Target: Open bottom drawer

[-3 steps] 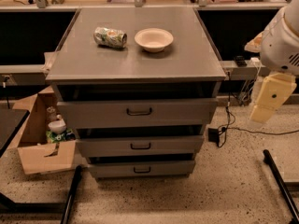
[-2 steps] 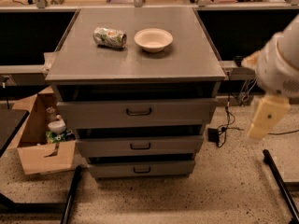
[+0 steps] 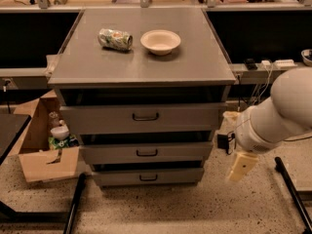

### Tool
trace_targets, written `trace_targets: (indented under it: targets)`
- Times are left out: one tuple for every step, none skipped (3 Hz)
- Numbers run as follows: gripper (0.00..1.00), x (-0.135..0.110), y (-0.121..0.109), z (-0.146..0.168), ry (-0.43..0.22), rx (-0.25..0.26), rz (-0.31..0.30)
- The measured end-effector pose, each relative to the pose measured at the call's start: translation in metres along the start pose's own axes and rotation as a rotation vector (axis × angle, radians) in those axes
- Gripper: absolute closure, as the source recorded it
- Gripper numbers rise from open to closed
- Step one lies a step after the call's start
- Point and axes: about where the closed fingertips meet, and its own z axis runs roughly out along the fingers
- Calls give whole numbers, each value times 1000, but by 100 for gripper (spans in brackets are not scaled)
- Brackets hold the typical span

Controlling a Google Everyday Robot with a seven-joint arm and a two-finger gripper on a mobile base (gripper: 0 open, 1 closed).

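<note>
One crosswise, camera-facing bottom drawer (image 3: 148, 177); tool (image 3: 241, 167) rightward

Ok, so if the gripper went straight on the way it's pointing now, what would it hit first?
Most likely the speckled floor, right of the cabinet. The gripper hangs pointing down and slightly left, beside the bottom drawer rather than at its front, though depth is unclear.

Robotics lab, cabled benches (image 3: 273, 65), speckled floor (image 3: 161, 208), robot tool (image 3: 241, 165) low beside cabinet (image 3: 146, 67)
</note>
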Motion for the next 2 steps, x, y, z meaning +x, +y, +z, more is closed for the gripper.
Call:
trace_targets:
  targets:
    - [0,-9,3,53,-98,-87,-45]
    - [0,-7,6,63,-106,-106,-50]
